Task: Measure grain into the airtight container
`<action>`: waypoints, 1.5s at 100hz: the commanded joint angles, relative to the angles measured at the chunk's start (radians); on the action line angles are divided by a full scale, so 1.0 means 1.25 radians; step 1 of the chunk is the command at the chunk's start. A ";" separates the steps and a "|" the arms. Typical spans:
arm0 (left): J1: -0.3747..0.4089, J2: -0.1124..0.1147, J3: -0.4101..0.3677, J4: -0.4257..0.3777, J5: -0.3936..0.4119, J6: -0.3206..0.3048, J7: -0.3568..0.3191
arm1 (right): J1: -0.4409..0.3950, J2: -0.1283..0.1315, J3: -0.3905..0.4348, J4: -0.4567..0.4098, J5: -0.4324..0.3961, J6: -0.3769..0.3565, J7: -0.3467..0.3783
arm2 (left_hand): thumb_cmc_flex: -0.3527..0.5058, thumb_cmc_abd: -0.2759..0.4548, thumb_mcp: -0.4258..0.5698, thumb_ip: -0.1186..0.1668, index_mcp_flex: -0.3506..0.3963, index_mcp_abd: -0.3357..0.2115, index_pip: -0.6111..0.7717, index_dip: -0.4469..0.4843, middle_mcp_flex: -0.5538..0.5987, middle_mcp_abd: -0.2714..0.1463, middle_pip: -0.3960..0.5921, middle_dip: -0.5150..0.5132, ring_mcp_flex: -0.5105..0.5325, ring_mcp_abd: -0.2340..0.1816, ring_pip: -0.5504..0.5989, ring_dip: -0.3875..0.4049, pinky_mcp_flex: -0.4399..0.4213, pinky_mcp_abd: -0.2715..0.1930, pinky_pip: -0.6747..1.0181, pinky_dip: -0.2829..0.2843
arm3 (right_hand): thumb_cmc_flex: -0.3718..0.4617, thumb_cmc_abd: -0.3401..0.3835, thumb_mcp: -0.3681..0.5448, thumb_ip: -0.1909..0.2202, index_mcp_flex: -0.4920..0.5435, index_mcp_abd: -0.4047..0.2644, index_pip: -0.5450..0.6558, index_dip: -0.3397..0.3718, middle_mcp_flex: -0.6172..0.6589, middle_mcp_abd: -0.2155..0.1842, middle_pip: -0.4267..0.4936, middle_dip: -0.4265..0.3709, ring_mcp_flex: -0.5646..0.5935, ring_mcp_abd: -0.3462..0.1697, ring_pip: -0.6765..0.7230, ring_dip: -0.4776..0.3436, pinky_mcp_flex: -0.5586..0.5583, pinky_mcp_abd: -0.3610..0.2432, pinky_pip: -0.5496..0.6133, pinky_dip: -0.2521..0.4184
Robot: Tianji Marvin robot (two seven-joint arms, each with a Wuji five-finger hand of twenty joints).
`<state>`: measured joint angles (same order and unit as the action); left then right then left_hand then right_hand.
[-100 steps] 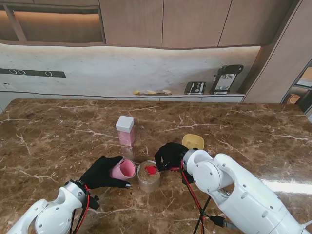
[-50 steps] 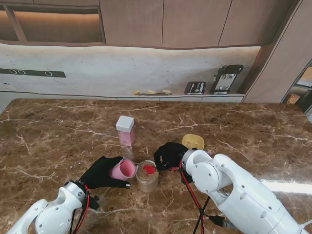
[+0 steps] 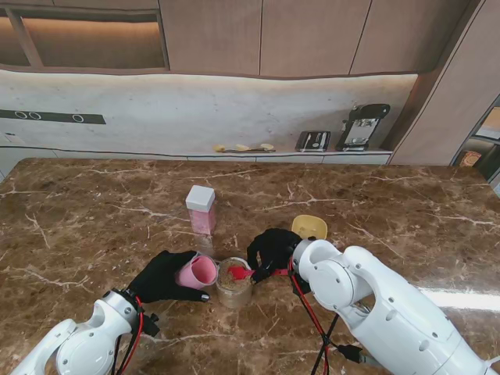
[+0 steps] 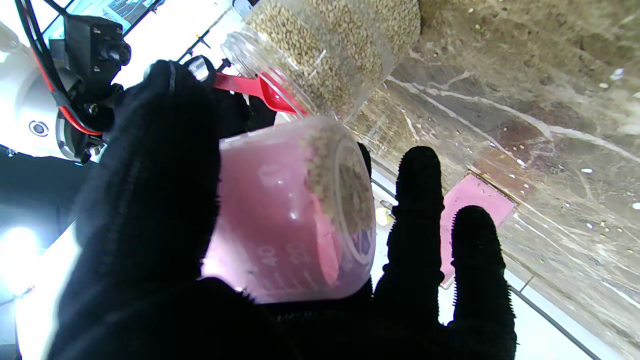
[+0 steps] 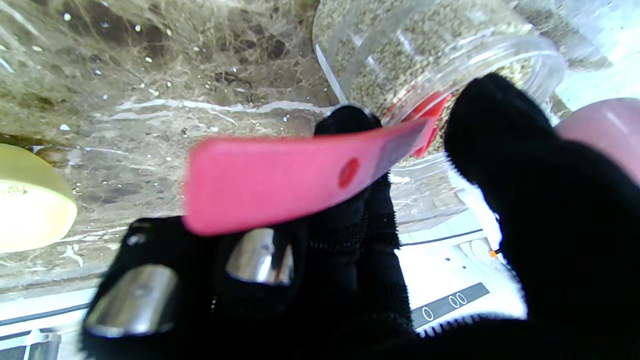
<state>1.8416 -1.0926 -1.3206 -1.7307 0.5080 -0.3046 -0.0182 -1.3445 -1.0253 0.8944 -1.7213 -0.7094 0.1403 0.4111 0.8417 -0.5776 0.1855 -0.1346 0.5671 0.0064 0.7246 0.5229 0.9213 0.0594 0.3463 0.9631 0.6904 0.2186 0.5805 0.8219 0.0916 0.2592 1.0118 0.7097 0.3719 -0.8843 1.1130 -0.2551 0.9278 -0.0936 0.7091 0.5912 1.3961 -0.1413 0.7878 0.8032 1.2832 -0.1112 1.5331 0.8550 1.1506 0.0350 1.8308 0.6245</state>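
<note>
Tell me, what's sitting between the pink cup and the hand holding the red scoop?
The clear grain jar sits between the pink cup and the right hand. The red scoop dips into it. The stand view shows this best.

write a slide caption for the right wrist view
Gloved right hand dips a red plastic scoop into the clear grain jar.

arms (image 3: pixel 391 312): white, rounded | cables (image 3: pixel 308 308): red and black | fingers (image 4: pixel 417 210): black gloves (metal tips)
</note>
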 commanded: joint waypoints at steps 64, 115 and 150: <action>0.002 -0.003 0.000 0.005 -0.003 -0.005 0.006 | -0.004 0.000 -0.001 0.009 -0.026 -0.029 0.002 | 0.177 0.200 0.257 -0.018 0.179 -0.167 0.153 -0.001 0.100 -0.046 0.057 0.018 0.006 -0.021 0.009 0.005 -0.005 0.009 0.000 -0.009 | 0.072 0.052 -0.004 -0.074 0.060 -0.149 0.217 -0.095 0.020 0.003 0.024 0.067 0.034 -0.094 0.033 0.001 0.018 -0.021 0.047 -0.023; 0.001 -0.003 0.002 0.005 -0.006 -0.003 0.004 | -0.006 0.008 0.015 -0.010 -0.018 -0.037 0.044 | 0.180 0.201 0.257 -0.019 0.177 -0.163 0.151 -0.002 0.097 -0.043 0.055 0.019 0.003 -0.019 0.010 0.006 -0.002 0.010 0.008 -0.008 | 0.031 0.228 -0.054 -0.053 0.046 -0.170 0.211 -0.088 -0.205 0.013 -0.064 0.117 -0.123 0.006 -0.187 0.013 -0.281 -0.010 -0.060 0.108; 0.004 -0.003 0.002 0.005 -0.005 -0.002 0.007 | -0.018 0.003 0.016 -0.009 -0.026 -0.049 0.011 | 0.181 0.200 0.258 -0.020 0.178 -0.163 0.151 -0.001 0.098 -0.045 0.053 0.020 0.003 -0.020 0.010 0.006 -0.008 0.012 0.001 -0.012 | 0.029 0.238 -0.013 -0.045 0.043 -0.146 0.204 0.018 -0.063 0.064 -0.194 -0.141 -0.010 0.094 -0.573 -0.163 -0.227 0.052 -0.268 0.052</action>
<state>1.8399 -1.0942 -1.3201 -1.7282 0.5010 -0.3090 -0.0119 -1.3576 -1.0178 0.9164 -1.7377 -0.7377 0.0732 0.4198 0.8417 -0.5776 0.1855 -0.1346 0.5696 0.0106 0.7246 0.5228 0.9220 0.0594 0.3463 0.9646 0.6904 0.2186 0.5805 0.8219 0.0916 0.2592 1.0115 0.7077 0.3992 -0.5876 1.0577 -0.3372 0.9703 -0.2746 0.9451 0.6022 1.2425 -0.0853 0.5078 0.6366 1.1735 -0.0031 0.7620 0.6501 0.7857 0.0868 1.4106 0.7340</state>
